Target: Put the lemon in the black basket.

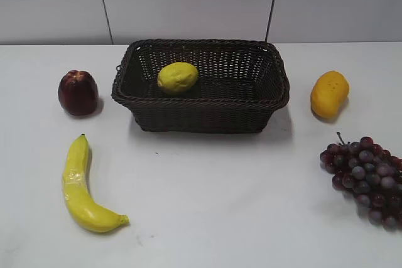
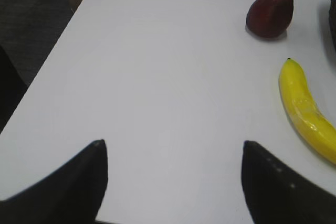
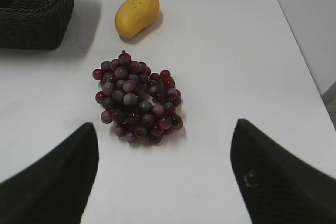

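Both grippers spread wide and hold nothing — the left gripper [image 2: 170,153] over bare white table [image 2: 157,77], the right gripper [image 3: 165,135] above purple grapes [image 3: 136,98]. Only the exterior view shows the dimpled yellow lemon [image 1: 178,78], lying inside the dark woven wicker basket [image 1: 201,117].

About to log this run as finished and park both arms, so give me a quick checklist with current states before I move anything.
1. Lemon inside the black basket: ok.
2. Left gripper open, nothing between its fingers: ok.
3. Right gripper open, holding nothing: ok.
4. Basket upright on the table: ok.
5. Other fruit outside the basket: banana, red apple, mango, grapes: ok.
6. Grapes lie just ahead of the right gripper; enough room to retract: ok.
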